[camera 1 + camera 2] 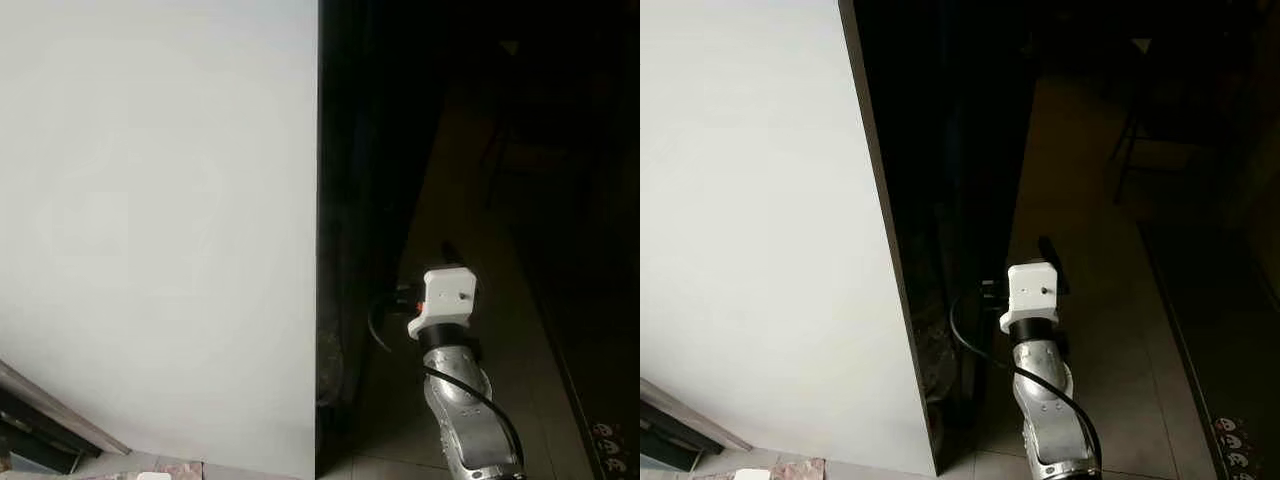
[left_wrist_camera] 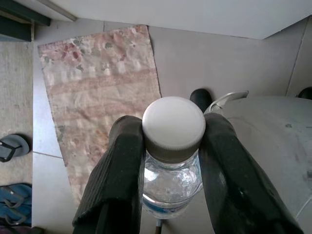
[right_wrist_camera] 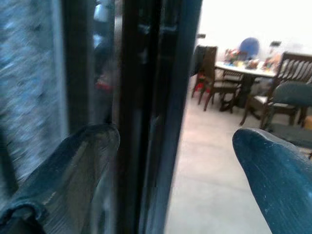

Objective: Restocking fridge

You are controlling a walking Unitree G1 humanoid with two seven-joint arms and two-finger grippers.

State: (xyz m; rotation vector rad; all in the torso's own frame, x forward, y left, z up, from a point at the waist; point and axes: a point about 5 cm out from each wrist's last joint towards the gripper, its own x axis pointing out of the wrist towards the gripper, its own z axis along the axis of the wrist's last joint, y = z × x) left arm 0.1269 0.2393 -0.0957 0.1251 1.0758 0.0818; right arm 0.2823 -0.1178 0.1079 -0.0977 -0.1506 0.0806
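With our left tool [image 2: 170, 161] pinching the water bottle [image 2: 172, 146], we should hook our spread right tool [image 3: 175, 161] squarely around the fridge door edge [image 3: 151, 97] before pulling.

Fridge side panel [image 1: 150, 220]: smooth, matt pale grey-white, no texture. Fridge door edge [image 1: 930, 250]: dark and glossy, with faint mottled reflections low down.

Right arm [image 1: 1050, 420]: brushed silver metal, dull sheen; white matt plastic housing [image 1: 1032, 290] at the wrist; black rubbery cable [image 1: 970, 345] looped beside it.

Left gripper [image 2: 170, 161] fingers [image 2: 119, 170]: black, finely ribbed, slightly worn matt. The bottle [image 2: 171, 183] between them was clear glossy plastic; cap [image 2: 173, 124] white matt plastic with ridged skirt.

Floor [image 2: 204, 63]: smooth pale tile, low sheen. Rug [image 2: 100, 92]: woven cloth, faded, blotchy. Chairs [image 3: 219, 87] looked like dark wood; blurred.
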